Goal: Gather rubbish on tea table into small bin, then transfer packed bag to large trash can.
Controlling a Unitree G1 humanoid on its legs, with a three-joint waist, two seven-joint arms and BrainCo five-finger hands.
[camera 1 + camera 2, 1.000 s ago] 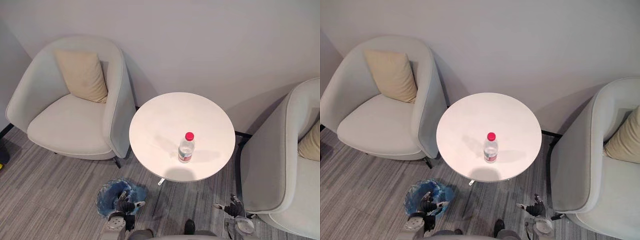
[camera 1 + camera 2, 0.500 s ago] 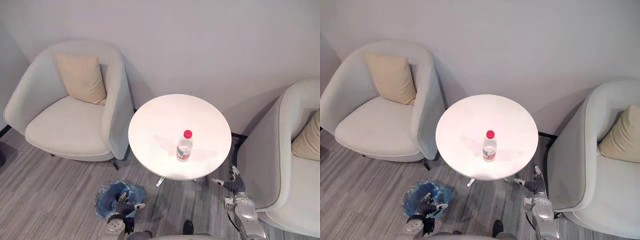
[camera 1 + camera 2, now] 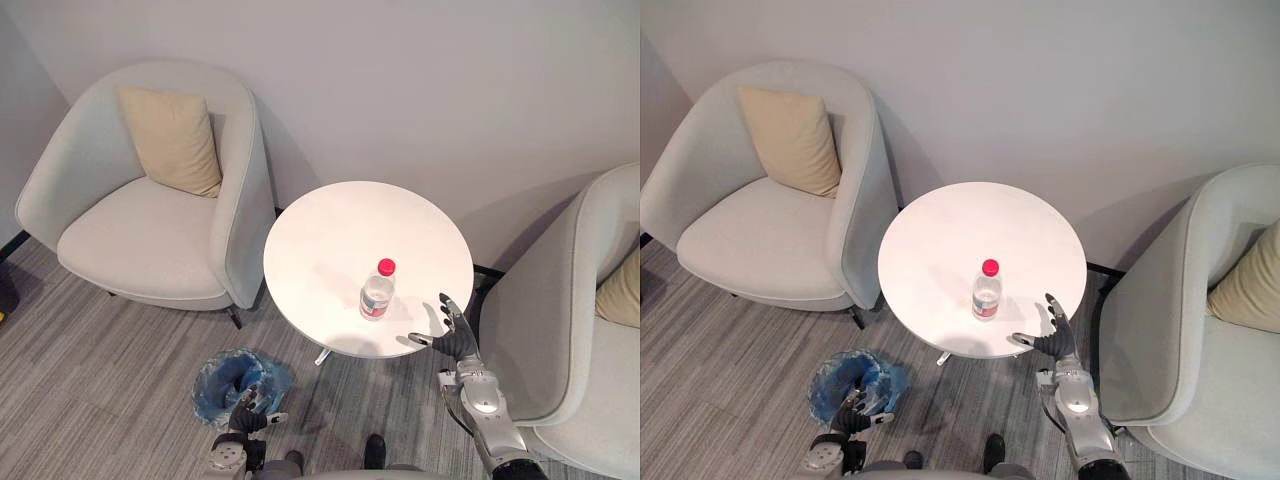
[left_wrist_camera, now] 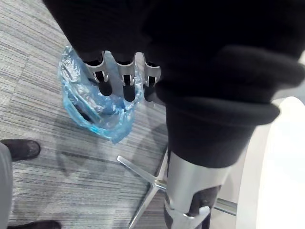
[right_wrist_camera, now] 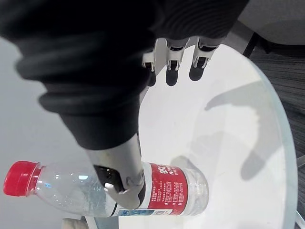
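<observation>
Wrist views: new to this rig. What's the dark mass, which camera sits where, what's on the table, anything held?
This is a humanoid robot with two arms that end in silver-fingered hands. The two wide pictures come from a stereo camera on its head, looking down. The two close ones come from a camera on each wrist. The dark mass in them is the hand's own ribbed cover.

On the round white table stands one clear plastic bottle with a red cap, upright. The right hand is open beside it, over the table's near edge, and does not touch it. The left hand hangs open at about table height, higher than the small bin lined with a blue plastic bag. Neither hand holds anything.
</observation>
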